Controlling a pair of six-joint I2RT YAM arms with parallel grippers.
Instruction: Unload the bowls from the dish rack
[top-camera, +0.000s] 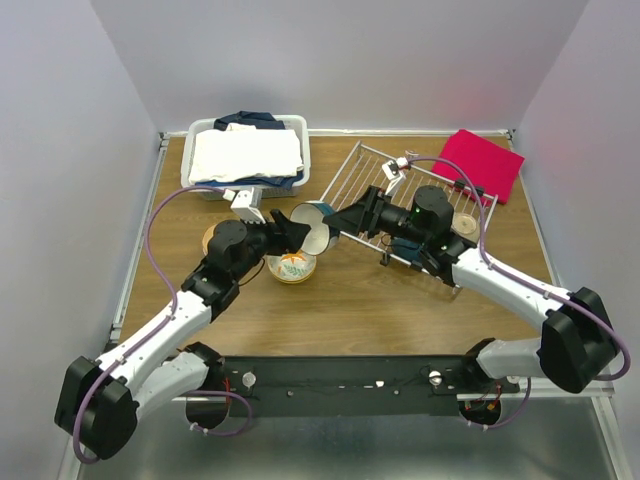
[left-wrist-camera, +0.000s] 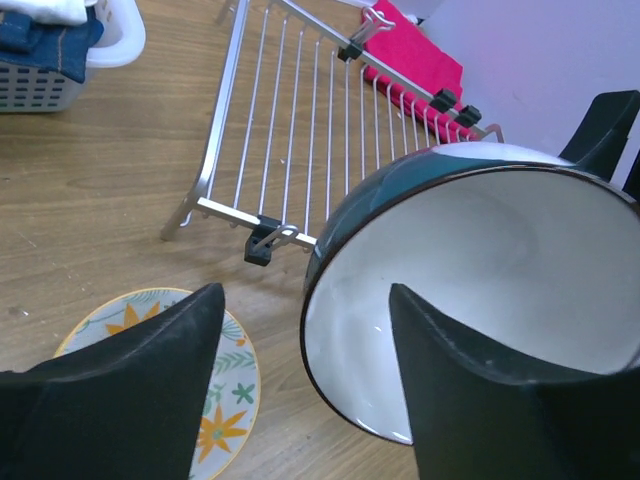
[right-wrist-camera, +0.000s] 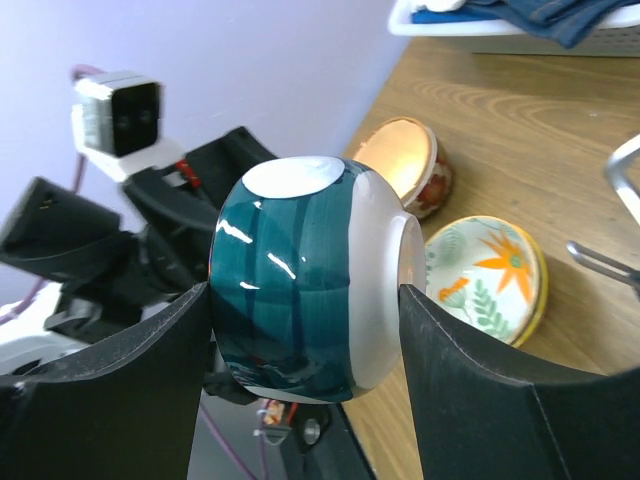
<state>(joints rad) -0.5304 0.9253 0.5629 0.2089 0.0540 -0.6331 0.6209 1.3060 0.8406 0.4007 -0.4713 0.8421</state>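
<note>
Seemingly mid-handover: the left gripper (left-wrist-camera: 303, 305), jaws apart, straddles the rim of the teal bowl (top-camera: 316, 226), which the right gripper (right-wrist-camera: 305, 310) clamps sideways just beside the dish rack (top-camera: 372, 172). Next, left must close before right releases.

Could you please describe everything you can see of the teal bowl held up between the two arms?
The teal bowl is small, round and glossy, seemingly ceramic: streaky teal-blue outside with a pale round foot, plain white inside, dark rim. It hangs in the air, tipped sideways, mouth towards the left arm, beside a corner of the dish rack. The right gripper clamps its outside. The left gripper is open, fingers straddling the rim, one inside, one outside.
</note>
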